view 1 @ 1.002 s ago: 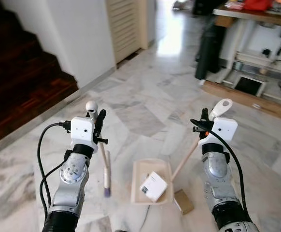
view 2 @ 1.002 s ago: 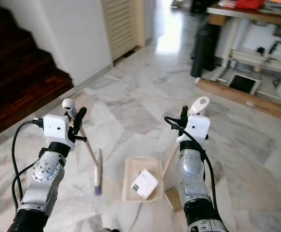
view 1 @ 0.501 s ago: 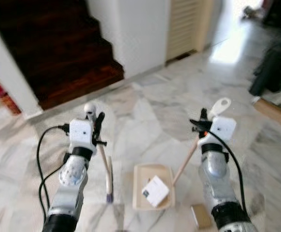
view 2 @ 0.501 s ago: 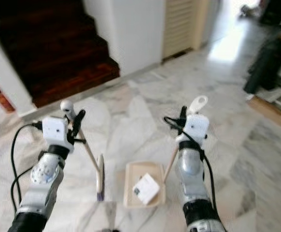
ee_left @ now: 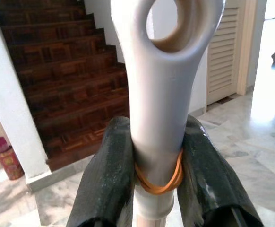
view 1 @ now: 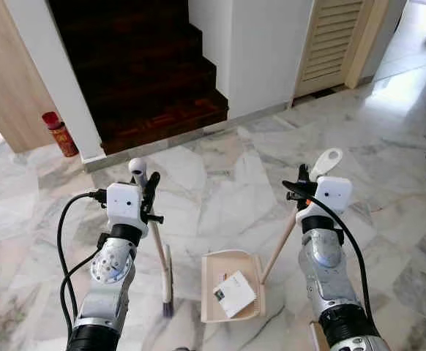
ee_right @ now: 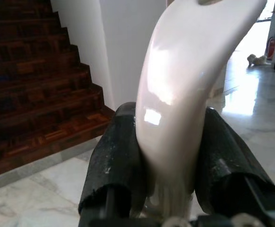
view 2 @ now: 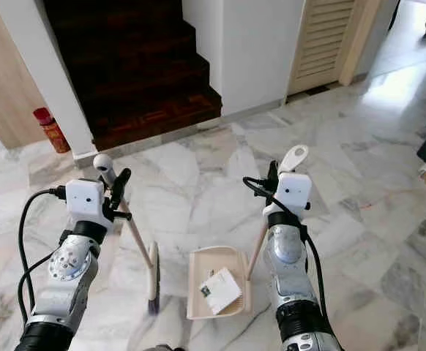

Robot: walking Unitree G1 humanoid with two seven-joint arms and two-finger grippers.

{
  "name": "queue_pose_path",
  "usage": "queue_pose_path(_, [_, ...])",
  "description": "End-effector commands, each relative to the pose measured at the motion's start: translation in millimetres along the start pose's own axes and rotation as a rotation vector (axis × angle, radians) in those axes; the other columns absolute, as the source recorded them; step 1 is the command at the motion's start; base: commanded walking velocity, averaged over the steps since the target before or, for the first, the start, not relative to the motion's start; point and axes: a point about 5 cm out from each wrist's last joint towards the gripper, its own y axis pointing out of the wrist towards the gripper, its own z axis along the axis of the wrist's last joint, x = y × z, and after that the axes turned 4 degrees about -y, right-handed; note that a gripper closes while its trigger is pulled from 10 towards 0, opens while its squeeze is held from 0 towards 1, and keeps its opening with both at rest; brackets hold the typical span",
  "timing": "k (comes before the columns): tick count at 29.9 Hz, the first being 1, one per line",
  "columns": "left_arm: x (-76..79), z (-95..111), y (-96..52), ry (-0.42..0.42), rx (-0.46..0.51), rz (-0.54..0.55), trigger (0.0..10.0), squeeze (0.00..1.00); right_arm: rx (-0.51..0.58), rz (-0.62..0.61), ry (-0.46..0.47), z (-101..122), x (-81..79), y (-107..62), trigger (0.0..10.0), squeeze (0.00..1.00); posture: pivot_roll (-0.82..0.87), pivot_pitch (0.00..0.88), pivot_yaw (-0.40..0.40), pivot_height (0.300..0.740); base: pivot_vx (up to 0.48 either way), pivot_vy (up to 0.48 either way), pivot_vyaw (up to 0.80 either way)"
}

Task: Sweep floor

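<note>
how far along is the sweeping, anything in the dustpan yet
Partly done: a white box already lies in the dustpan. In hand: the left tool is shut on the broom, whose head rests on the marble floor beside the pan, and the right tool is shut on the dustpan's handle. Left: whatever other litter there is, and emptying the pan.

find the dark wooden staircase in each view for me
Left eye view: staircase, top, left of centre.
Right eye view: top, left of centre.
Left wrist view: behind the broom handle.
Right wrist view: behind the dustpan handle.
Shared landmark: white wall beside it.
</note>
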Motion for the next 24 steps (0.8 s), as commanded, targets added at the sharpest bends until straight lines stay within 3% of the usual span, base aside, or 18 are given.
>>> queue_pose_path(1, [1.8, 11.1, 3.9, -0.001, 0.05, -0.009, 10.0, 0.0, 0.058, -0.007, 0.028, 13.4, 0.5, 5.7, 10.0, 0.0, 0.1, 0.021, 0.04, 0.74, 0.0, 0.326, 0.0])
queue_pose_path(16, [4.0, 9.3, 4.0, -0.007, 0.043, -0.018, 10.0, 0.0, 0.057, 0.011, 0.017, 13.7, -1.8, 6.1, 10.0, 0.0, 0.1, 0.0, 0.04, 0.74, 0.0, 0.335, 0.0])
queue_pose_path(24, [4.5, 8.7, 3.5, -0.011, 0.039, -0.023, 10.0, 0.0, 0.062, 0.018, 0.028, 14.7, -3.7, 5.7, 10.0, 0.0, 0.1, 0.0, 0.04, 0.74, 0.0, 0.337, 0.52])
